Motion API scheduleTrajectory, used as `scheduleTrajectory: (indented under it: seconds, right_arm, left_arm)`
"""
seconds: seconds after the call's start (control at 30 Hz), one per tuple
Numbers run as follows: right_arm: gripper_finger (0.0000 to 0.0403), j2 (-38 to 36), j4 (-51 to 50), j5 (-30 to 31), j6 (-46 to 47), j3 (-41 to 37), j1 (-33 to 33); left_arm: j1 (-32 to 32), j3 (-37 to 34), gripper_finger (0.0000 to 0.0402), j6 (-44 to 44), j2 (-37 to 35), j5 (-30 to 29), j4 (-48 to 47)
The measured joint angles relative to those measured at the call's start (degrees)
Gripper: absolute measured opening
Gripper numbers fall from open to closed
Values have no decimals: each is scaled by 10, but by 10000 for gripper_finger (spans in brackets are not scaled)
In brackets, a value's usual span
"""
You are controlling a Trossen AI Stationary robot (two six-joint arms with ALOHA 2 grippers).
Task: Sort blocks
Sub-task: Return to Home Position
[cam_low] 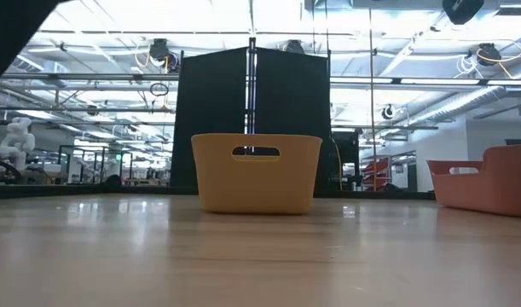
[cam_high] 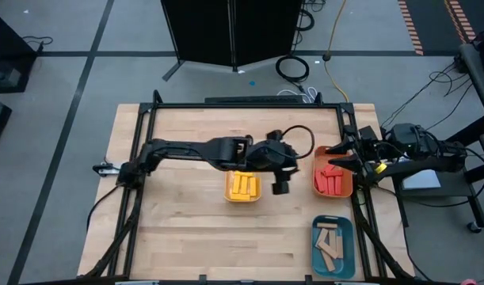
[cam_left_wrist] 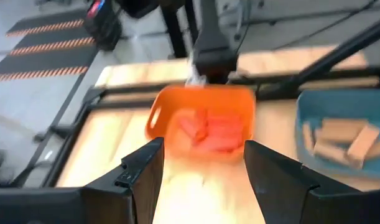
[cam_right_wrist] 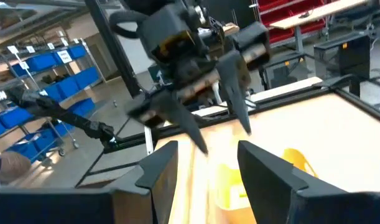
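Three trays hold the sorted blocks on the wooden desk (cam_high: 186, 237) as both arms hang above it with nothing in their grip. The left claw (cam_high: 287, 172), at the end of an arm stretched across from the desk's left side, is raised over bare wood between the yellow tray (cam_high: 229, 190) and the orange tray (cam_high: 350, 184). Its fingers (cam_left_wrist: 146, 165) are partly open and empty. The left wrist view looks past them straight at the orange tray.

The red blocks (cam_high: 330, 180) lie heaped in the orange tray, just to the right of the left claw and apart from it. The yellow blocks (cam_high: 243, 185) lie side by side in the yellow tray, just to its left. The tan blocks (cam_high: 330, 245) lie piled at angles in the teal tray (cam_high: 315, 249), near the desk's front edge and well away from both claws.

The right claw (cam_high: 341, 156) hovers at the far right corner of the orange tray, by the desk's right frame rail. It too is parted and carries nothing. The red blocks sit just below and in front of it, untouched. The right wrist view faces the left claw head-on, with the yellow tray beyond.

From desk height, the yellow tray stands in front of a black partition (cam_low: 251, 119), and the orange tray shows at the right edge. No block lies loose on the wood.
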Motion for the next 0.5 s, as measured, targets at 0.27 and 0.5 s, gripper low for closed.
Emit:
scheduleTrajectory:
  seconds: [0.27, 0.5]
  right_arm:
    - [160, 1, 19, 3, -29, -21, 0]
    - [160, 9, 149, 3, -18, -94, 0]
  left_arm:
    - [-32, -17, 219, -41, -93, -72, -184]
    - [-86, -215, 219, -102, -253, -178, -144]
